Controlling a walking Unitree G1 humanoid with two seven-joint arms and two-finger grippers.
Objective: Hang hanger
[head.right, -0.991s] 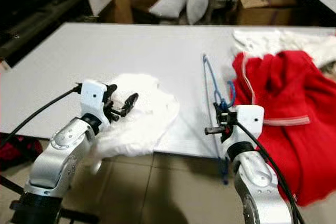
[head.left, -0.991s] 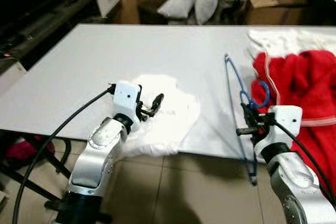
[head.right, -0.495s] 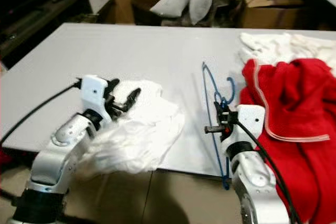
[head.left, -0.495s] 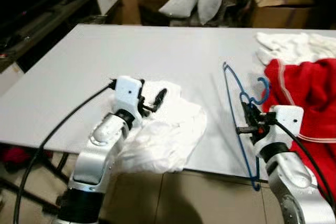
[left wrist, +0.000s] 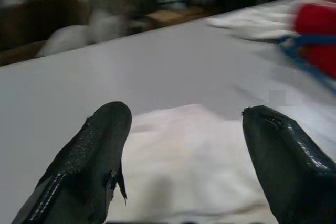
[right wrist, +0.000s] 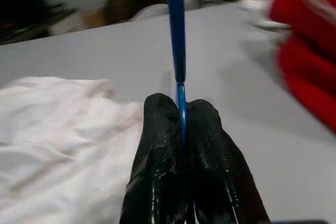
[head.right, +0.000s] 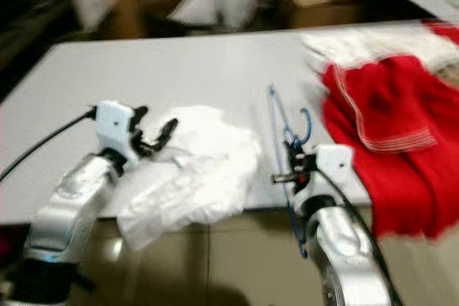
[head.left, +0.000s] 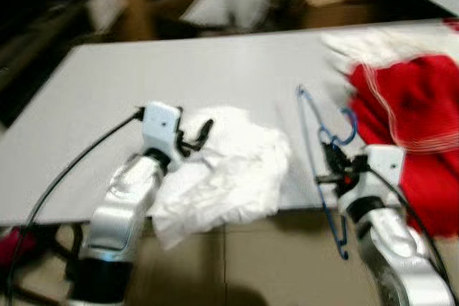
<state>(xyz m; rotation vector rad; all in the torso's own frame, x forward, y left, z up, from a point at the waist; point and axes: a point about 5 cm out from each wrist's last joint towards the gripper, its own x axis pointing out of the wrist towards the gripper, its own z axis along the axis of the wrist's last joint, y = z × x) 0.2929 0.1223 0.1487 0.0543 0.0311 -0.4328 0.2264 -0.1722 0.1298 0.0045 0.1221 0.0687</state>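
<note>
Near the front edge of the white table, my right gripper is clenched on the blue hanger, fingers pinched tight on the thin wire as the right wrist view shows; hanger stands roughly on edge, its hook toward the red garment, its low corner hanging past the table edge over the floor. My left gripper is spread wide, grasping nothing, hovering over the white cloth that sits beside the hanger and droops over the same table edge. Risks as I judge them: wire is thin and slick, so a fast swing could let it rotate or slip in the pinch; hook sits close to the red garment and could snag the fabric and drag it on a lift; the overhanging corner could catch the table edge if I pull back low. Head views are blurred, so exact clearances are hard to read. Room: bare tabletop beyond the hanger, far side open, floor space free off the table edge; tight only between hanger and red garment, so lift up and away from the garment first
</note>
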